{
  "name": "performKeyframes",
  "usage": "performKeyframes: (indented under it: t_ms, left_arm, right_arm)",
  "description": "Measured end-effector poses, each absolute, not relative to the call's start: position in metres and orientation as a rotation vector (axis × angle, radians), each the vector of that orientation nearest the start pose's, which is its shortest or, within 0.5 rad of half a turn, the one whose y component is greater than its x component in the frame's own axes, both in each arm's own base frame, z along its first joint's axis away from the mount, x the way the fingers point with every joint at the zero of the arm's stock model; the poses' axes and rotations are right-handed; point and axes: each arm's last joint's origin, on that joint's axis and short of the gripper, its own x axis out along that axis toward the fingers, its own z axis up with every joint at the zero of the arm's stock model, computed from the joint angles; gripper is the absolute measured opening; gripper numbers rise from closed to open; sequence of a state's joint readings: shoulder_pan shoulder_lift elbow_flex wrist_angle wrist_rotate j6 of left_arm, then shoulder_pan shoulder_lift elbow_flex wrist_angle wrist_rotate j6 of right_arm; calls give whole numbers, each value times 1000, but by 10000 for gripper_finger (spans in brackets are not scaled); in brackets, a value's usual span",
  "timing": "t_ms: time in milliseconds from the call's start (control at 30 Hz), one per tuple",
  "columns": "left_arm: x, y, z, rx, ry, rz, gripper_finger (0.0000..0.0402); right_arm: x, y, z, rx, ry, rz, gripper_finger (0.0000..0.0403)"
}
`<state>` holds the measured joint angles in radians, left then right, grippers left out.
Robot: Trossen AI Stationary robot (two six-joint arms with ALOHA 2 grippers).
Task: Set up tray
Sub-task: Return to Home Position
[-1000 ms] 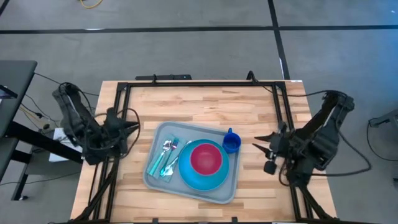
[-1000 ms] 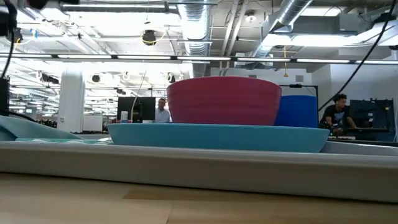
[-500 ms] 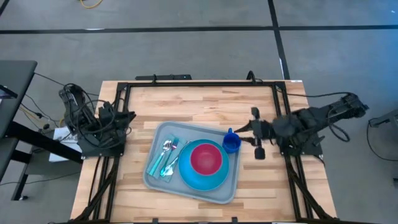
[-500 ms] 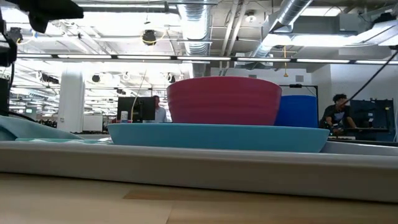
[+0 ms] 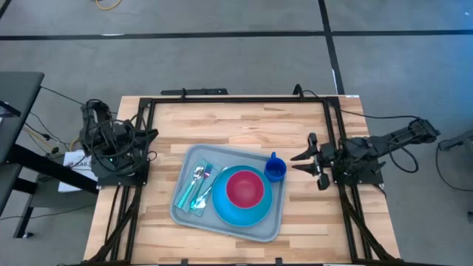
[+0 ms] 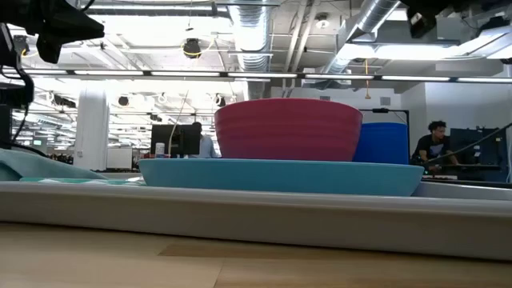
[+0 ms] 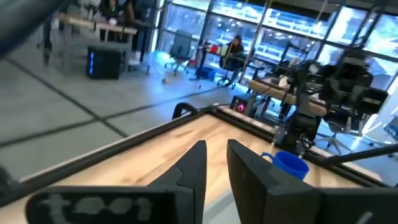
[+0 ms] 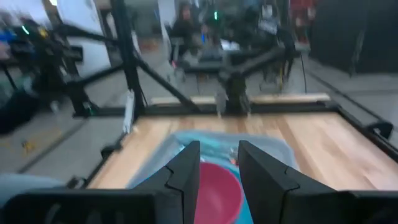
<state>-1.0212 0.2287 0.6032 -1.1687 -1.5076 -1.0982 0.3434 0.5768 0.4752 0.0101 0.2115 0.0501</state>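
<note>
The grey-blue tray lies flat in the middle of the wooden table. On it a round blue plate carries a red bowl. A blue cup stands at the tray's right rim. Cutlery lies on a teal napkin at the tray's left. My left gripper hovers at the table's left edge, open by a narrow gap. My right gripper hovers right of the cup, open and empty. The low view shows the bowl on the plate.
A black metal frame runs along the table's far edge and down both sides. Bare wood lies between the tray and the far edge. Cables hang off both arms beyond the table. People sit at desks in the room behind.
My right arm reached in toward the blue cup, then drew back toward the table's right edge, and it now hovers beside the cup. My left arm folded back toward the table's left edge. The tray and everything on it stayed in place.
</note>
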Motion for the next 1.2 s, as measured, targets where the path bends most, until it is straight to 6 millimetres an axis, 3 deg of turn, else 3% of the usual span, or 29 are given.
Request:
performKeyframes:
  t_ms: [233,467,633,1200]
  left_arm:
    - [43,-19,225,-240,-53,469,51]
    - [44,-27,193,-202,-43,426,51]
    - [43,-29,189,-168,-33,383,51]
    - [42,-33,191,-72,-12,326,51]
  right_arm:
    - [115,35,242,35,-135,133,102]
    - [105,31,213,55,-220,133,102]
    - [103,31,192,58,-234,132,102]
    - [103,30,189,94,-210,137,102]
